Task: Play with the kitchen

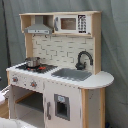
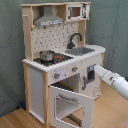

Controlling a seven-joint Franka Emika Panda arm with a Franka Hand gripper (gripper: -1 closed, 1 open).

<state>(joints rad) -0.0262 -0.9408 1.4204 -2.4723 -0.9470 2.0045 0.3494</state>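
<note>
The kitchen (image 1: 60, 75) is a tall toy unit of pale wood and white panels, seen in both exterior views. A small metal pot (image 2: 47, 55) stands on its black hob (image 2: 52, 59). Beside the hob are the grey sink (image 2: 82, 50) and the black tap (image 2: 75, 39). The oven door (image 2: 70, 106) hangs open, swung out sideways. In the second exterior view my white arm (image 2: 115, 82) reaches in from the right. Its gripper (image 2: 96, 69) is in front of the cabinet door (image 2: 90, 75) under the sink. Whether it touches the door is unclear.
A hood (image 1: 39, 29) and a microwave (image 1: 70, 23) sit on top of the unit. A grey curtain (image 1: 112, 45) hangs behind it. The floor (image 2: 107, 112) is wooden. The open oven door sticks out in front of the unit, low down.
</note>
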